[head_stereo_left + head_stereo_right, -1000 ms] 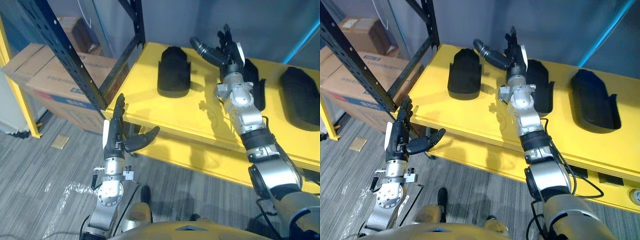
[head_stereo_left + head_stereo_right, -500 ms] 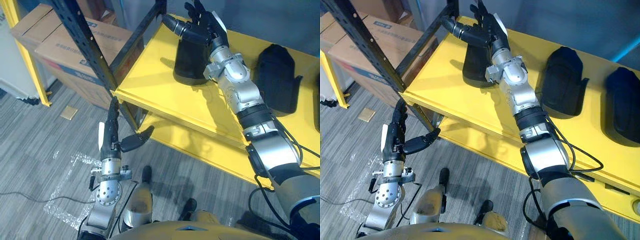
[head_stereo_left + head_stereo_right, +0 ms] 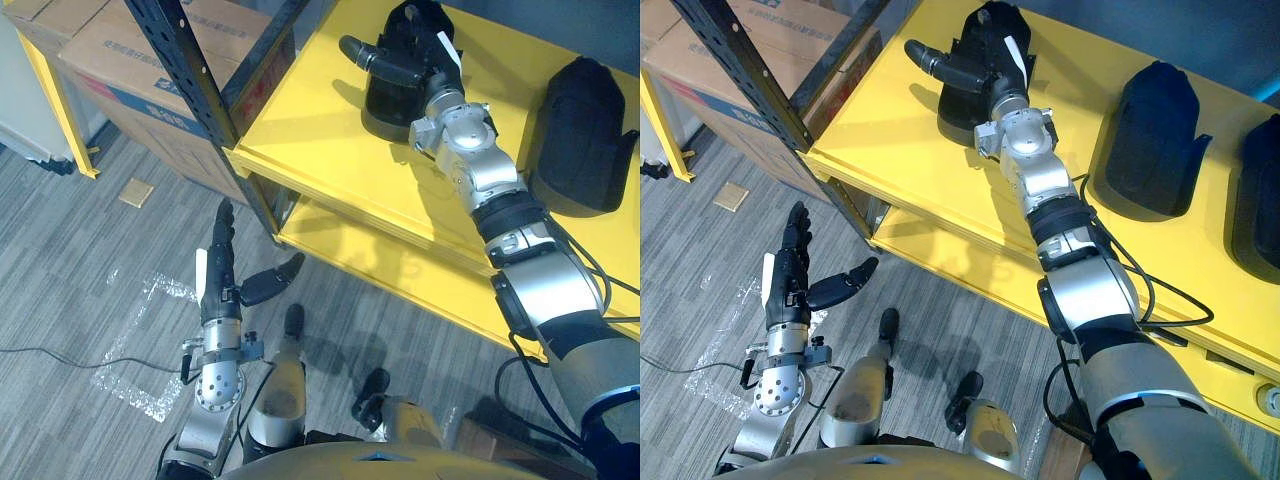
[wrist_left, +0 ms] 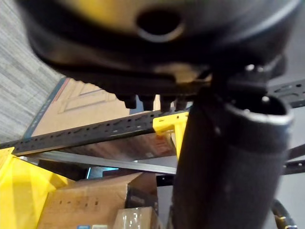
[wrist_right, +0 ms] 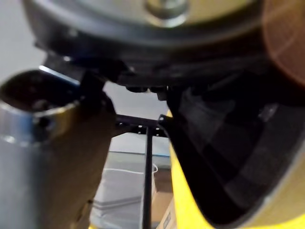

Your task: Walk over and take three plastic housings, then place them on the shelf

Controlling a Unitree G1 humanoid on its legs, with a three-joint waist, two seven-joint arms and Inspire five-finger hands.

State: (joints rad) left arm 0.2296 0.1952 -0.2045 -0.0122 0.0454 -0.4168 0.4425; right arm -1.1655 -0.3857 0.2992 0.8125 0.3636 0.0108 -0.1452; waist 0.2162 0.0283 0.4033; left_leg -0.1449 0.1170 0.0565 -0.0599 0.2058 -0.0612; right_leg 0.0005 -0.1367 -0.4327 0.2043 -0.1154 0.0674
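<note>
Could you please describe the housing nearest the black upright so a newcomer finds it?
Find the yellow shelf beside the black rack upright. Black housings sit in a row on it; yours is the leftmost housing, nearest that upright. Unlike the middle housing, it lies under the right hand.

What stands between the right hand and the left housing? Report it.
Nothing visible. The right hand lies right against the left housing on the yellow shelf. The left hand hangs open above the floor.
</note>
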